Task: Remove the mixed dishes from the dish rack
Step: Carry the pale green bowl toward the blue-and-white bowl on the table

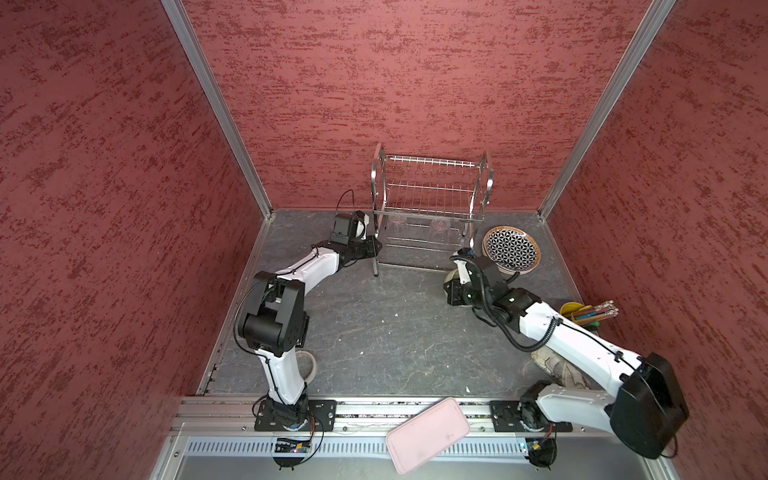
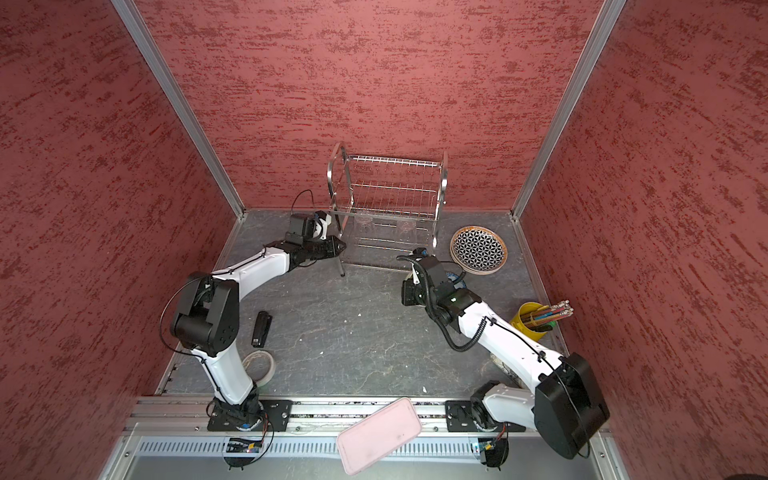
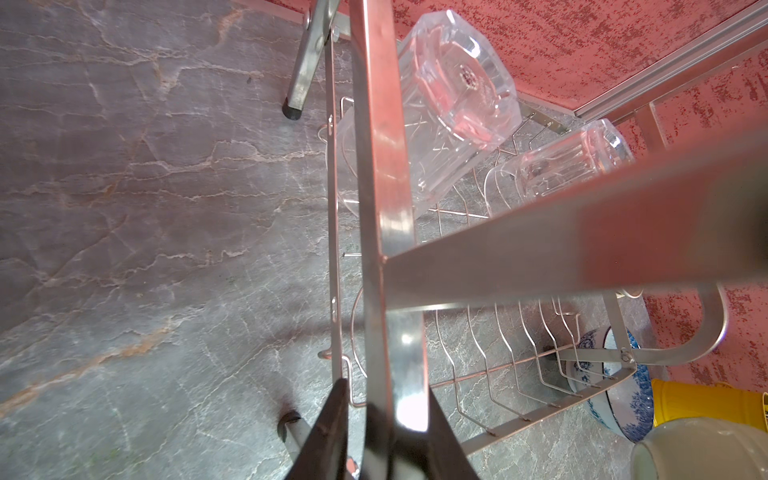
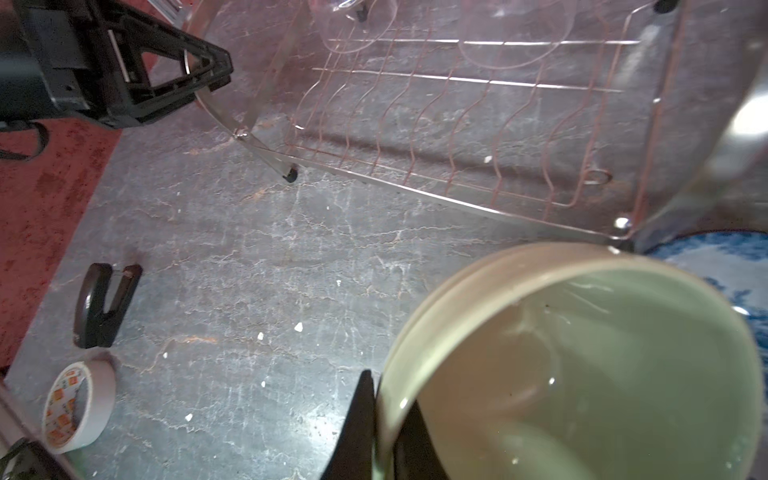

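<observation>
Unloading under way: we find the left gripper [image 3: 386,419] pinching the rack [image 1: 424,214] by its left side frame. Its jaws press on either face of the steel strip at the frame's front leg, above the foot.

The right gripper [image 4: 384,436] nips the rim of the green bowl [image 4: 582,374], one jaw inside and one outside. It holds the bowl tilted on edge just off the rack's front right corner.

The blue bowl [image 4: 727,266] sits on the table [image 1: 374,332] right beside that corner's foot, partly behind the green bowl. We cannot tell whether the two touch.

Two clear cups [image 3: 457,83] rest bottoms up on the rack's lower tier, side by side along its back edge, the second cup [image 3: 573,166] nearer the rack's right end.

The plate [image 1: 512,249], black-and-white with a brown rim, lies flat on the table just right of the rack, apart from it.

Well in front of the rack, a pink tray [image 1: 428,434] sits askew across the front rail. A yellow cup [image 2: 530,320] of sticks stands front-right of the rack, by the wall. A tape roll [image 2: 259,365] and a black tool [image 2: 262,328] lie front-left of the rack.
</observation>
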Tool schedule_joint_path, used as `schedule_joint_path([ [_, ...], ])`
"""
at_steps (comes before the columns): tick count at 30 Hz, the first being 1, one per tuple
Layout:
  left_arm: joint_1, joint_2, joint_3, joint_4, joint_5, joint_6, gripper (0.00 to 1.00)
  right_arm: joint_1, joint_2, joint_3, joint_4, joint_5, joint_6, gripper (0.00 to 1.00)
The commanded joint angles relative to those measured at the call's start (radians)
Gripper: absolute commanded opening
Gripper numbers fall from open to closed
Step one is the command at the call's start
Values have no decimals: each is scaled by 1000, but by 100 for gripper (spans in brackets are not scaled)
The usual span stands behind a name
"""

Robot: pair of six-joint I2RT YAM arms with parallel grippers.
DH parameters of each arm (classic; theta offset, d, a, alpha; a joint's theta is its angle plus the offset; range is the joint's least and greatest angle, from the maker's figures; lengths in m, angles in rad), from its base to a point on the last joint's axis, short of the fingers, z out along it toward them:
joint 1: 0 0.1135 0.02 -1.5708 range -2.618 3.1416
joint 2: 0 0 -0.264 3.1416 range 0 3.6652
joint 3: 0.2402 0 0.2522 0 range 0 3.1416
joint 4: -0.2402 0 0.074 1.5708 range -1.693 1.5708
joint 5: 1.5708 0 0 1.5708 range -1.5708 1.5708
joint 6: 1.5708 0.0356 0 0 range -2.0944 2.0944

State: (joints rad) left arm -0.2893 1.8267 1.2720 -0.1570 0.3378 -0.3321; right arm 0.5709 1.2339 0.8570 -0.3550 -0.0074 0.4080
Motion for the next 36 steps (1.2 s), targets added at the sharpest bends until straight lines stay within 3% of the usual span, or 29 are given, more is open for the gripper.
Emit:
schedule_joint_path([
  [1,-7,-24,20,4,3,5,27,0,-12,60,-56,122,-34,0],
  [8,-7,-19,20,2,3,6,27,-17,13,108,-138,205,-42,0],
  [20,-7,-16,18,1,1,8,27,-93,35,109,-162,222,-62,0],
  [36,-5,-19,15,-3,0,9,27,-209,160,144,-107,149,-108,0],
])
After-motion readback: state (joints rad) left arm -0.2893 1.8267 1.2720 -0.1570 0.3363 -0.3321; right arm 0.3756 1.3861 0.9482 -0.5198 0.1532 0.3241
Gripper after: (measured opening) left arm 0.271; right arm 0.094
